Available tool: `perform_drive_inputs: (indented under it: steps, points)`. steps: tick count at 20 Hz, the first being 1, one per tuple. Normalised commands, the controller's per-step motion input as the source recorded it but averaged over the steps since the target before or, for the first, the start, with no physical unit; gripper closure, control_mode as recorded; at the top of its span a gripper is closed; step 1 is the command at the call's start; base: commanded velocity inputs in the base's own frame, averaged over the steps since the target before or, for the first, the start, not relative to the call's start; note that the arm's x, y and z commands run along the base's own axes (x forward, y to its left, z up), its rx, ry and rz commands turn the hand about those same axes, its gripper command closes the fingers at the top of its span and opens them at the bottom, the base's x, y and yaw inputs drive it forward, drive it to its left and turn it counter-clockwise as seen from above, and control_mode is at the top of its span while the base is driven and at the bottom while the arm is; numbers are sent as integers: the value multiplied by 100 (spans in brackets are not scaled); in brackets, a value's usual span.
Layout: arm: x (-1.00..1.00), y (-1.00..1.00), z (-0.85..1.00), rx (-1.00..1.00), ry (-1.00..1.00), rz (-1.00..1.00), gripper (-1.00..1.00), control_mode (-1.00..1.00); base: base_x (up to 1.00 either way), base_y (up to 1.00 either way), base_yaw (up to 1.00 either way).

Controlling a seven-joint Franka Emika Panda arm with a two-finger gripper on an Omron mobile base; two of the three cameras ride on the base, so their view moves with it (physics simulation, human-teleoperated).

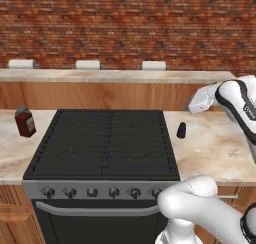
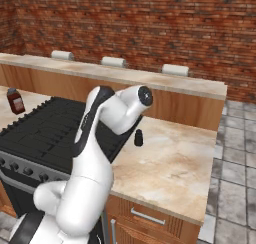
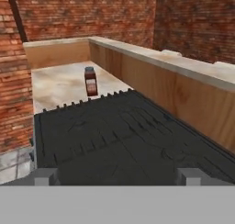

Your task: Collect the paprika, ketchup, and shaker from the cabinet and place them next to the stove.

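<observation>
Looking over the left base view, I saw the stove [image 1: 102, 140] centred, the paprika [image 1: 24, 121] standing on the counter [image 1: 215, 148] to its left, and the shaker [image 1: 181, 130] on the counter just right of it. In the right base view, both stood the same way, my arm between them. In the hand view, my pincer [image 3: 117, 176] hung above the cooktop, tips apart and holding nothing, facing the paprika. I judged two items delivered; the ketchup was left to fetch.
</observation>
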Motion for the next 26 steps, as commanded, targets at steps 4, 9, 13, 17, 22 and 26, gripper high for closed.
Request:
perform_drive_inputs:
  steps: [4, 9, 13, 17, 22, 26]
  points:
    - [-50, 65, 71, -3, 13, -28, -100, -100, 0, 0, 0]
    - [-47, 73, 45, -5, 17, -30, -100, -100, 0, 0, 0]
    - [-63, 57, 2, -7, 12, -34, -100, -100, 0, 0, 0]
    - [-82, 19, -14, -8, 2, -31, -100, -100, 0, 0, 0]
    - [-86, -2, -28, -3, 0, -22, -100, -100, 0, 0, 0]
    - [-41, -3, -48, 0, 0, -8, -100, -100, 0, 0, 0]
